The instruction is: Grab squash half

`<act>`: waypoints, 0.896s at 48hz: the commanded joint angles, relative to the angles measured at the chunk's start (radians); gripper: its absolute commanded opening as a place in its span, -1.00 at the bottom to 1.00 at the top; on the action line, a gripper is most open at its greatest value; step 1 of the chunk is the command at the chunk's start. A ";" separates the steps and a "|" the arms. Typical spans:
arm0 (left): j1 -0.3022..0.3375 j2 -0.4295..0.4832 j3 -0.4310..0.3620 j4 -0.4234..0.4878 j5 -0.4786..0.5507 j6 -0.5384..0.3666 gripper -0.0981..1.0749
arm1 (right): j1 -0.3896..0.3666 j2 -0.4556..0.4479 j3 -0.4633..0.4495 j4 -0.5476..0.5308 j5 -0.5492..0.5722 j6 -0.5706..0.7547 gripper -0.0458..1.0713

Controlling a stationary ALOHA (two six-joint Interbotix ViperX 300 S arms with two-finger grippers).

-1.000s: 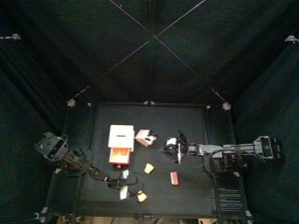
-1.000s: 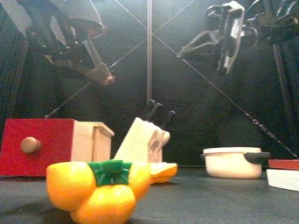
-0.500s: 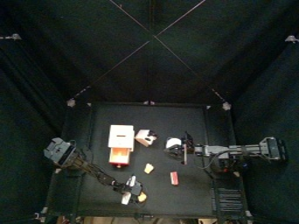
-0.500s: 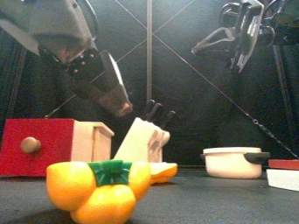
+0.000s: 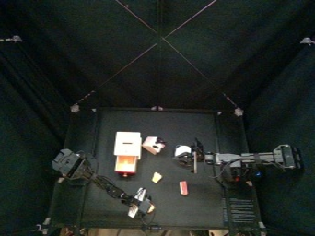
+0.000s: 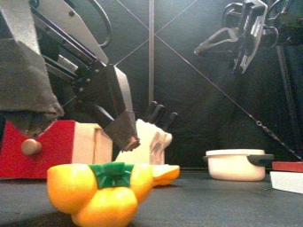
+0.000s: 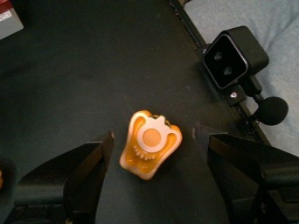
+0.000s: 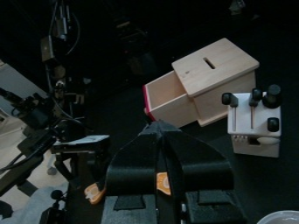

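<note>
Right now our left gripper point(image 7: 149, 166) hangs over the squash half point(image 7: 147, 142) with its jaws spread wide, one on either side, nothing held. That squash half lies on the table point(image 7: 70, 96), near the front edge. Our right gripper point(image 8: 162, 179) is closed and empty, raised near the white pot.

Both arms are black and silver-grey, built of jointed tubular links with dark cables looped along them. The left end effector point(image 7: 146, 171) has two broad, flat, matte black jaws with rounded shoulders. The right end effector point(image 8: 165, 179) has glossy black jaws. In the front view, the left arm point(image 6: 83, 80) shows thick black housings and exposed cables.
</note>
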 commanded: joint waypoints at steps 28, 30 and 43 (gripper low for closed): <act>0.002 0.051 -0.028 0.003 0.049 0.015 0.91 | -0.003 -0.005 -0.008 0.000 -0.009 -0.002 -0.44; 0.002 0.052 -0.028 0.005 0.052 0.015 0.91 | -0.003 -0.005 -0.006 0.000 -0.009 -0.002 -0.44; 0.002 0.067 -0.029 0.006 0.052 0.015 0.86 | -0.005 -0.005 -0.005 0.000 -0.009 -0.002 -0.44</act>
